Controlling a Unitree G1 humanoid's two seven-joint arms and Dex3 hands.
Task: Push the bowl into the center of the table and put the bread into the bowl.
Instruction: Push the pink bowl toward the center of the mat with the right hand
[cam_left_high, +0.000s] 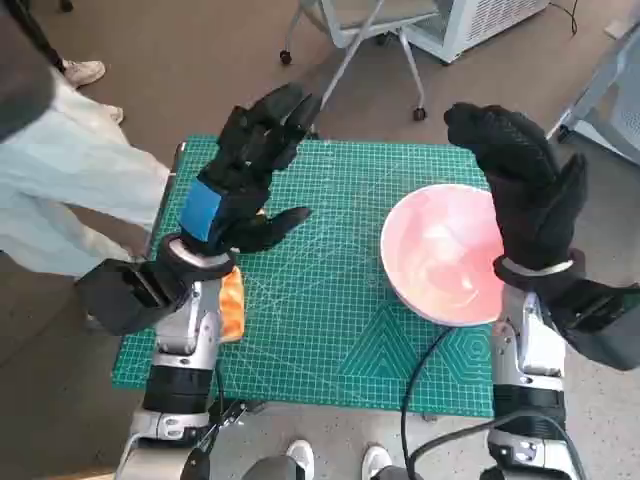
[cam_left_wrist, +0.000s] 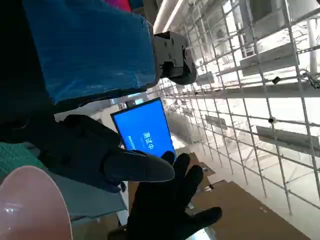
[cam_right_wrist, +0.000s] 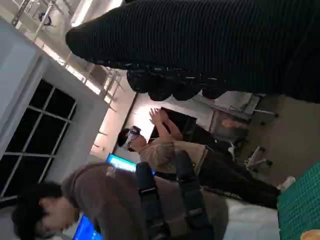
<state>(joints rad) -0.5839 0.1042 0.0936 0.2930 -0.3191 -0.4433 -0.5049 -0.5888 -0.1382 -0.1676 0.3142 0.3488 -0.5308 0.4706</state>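
Head view, left to right. A person's pale trouser leg (cam_left_high: 70, 170) and a shoe (cam_left_high: 85, 71) occupy the floor at the far left, beside the table. The table carries a green cutting mat (cam_left_high: 330, 330) printed with a grid. The bread (cam_left_high: 232, 305), an orange-brown piece, lies on the mat near its left edge, partly hidden by the left forearm (cam_left_high: 190, 330) that passes over it; whether the arm touches it cannot be told.

The left robot hand (cam_left_high: 245, 175), black with blue tape (cam_left_high: 203, 210) across its back, is raised above the left half of the mat. Its fingers are spread apart and it holds nothing. The middle of the mat between the two hands shows only the printed grid.

The pink bowl (cam_left_high: 440, 255) stands upright on the right half of the mat, close to the right edge and away from the centre. The right robot hand (cam_left_high: 525, 185), in a black knitted glove, is at the bowl's right rim, fingers extended and slightly parted, gripping nothing; contact with the rim cannot be confirmed. A black cable (cam_left_high: 420, 370) runs across the mat below the bowl.

Beyond the table, the wheeled legs of a chair (cam_left_high: 350, 40) stand on the floor.

Left wrist view: the bowl's pink rim (cam_left_wrist: 30, 205) appears beside the gloved hand.
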